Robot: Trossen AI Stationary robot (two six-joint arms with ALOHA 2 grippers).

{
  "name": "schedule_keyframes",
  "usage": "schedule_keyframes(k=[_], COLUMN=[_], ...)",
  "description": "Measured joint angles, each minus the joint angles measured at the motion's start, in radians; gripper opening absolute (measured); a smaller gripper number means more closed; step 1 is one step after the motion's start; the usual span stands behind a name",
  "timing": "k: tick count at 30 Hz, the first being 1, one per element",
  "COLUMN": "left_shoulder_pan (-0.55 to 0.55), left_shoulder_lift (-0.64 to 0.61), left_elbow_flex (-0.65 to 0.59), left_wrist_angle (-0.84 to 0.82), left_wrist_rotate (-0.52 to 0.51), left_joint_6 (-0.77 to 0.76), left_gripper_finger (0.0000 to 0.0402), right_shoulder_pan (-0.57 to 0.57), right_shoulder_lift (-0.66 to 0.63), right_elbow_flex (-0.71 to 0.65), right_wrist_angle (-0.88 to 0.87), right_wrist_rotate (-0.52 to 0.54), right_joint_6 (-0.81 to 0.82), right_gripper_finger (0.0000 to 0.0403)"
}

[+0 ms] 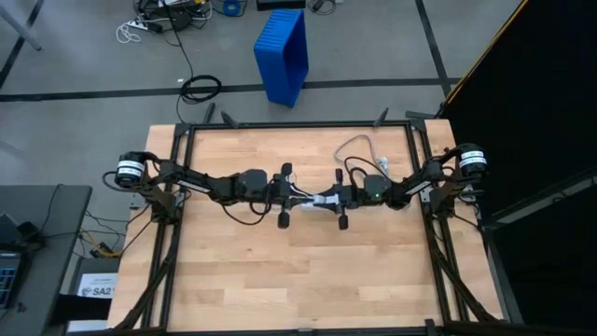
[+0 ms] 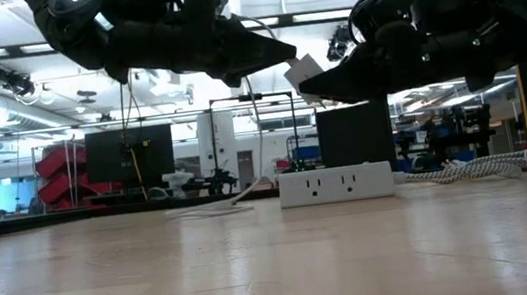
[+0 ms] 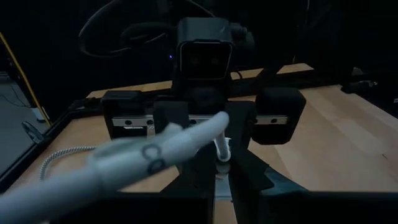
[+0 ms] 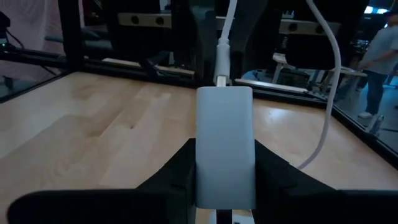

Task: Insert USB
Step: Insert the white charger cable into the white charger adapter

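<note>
Two arms meet mid-surface, both raised off the wood.
USB (image 4: 222,59): thin white cable; its small white plug sits at the end of a white block, touching it, seating depth unclear.
USB location: in the air between the two sets of jaws, above the middle of the surface (image 1: 298,280); cable runs from the left jaws toward the right jaws.
Left gripper (image 1: 291,195): jaws pressed together, pinching the USB cable just behind its plug; cable passes close under the left wrist camera as a pale blurred strip.
White block (image 4: 225,143): flat, rectangular, rounded corners; end faces the left jaws.
Right gripper (image 1: 328,199): jaws partly closed, pinching the white block between them; dark fingers (image 4: 280,171) flank its sides.
Gap between grippers: very small, tips nearly touching in the high view.
Cable slack: a white loop hangs beside the right jaws in the right wrist view; further slack lies on the surface in the low view.
Power strip (image 2: 337,184): white, lying on the surface below and beyond both jaws, sockets facing the low camera; well apart from the jaws.
Grey cord (image 2: 507,165): braided, on the surface, running off from the power strip.
Blue bin (image 1: 283,54): on the floor beyond the surface.
Person (image 4: 379,56): standing in the room, far from the jaws.
</note>
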Motion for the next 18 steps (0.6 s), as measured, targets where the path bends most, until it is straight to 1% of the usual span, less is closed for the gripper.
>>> schedule_keyframes(k=[5,12,18], left_shoulder_pan=[0.000,0.000,0.000], left_shoulder_lift=[0.000,0.000,0.000], left_elbow_flex=[0.000,0.000,0.001], left_wrist_angle=[-0.001,0.012,0.025], left_wrist_rotate=[-0.003,-0.005,-0.007], left_joint_6=[0.000,0.000,-0.002], left_gripper_finger=[0.0005,0.0005,0.0005], right_shoulder_pan=[0.003,0.025,0.026], right_shoulder_lift=[0.000,0.000,0.002], right_elbow_flex=[0.013,0.019,0.020], right_wrist_angle=[-0.001,0.028,0.064], right_wrist_rotate=[0.004,0.057,0.058], right_joint_6=[0.010,0.012,0.033], right_gripper_finger=[0.0069,0.0069,0.0069])
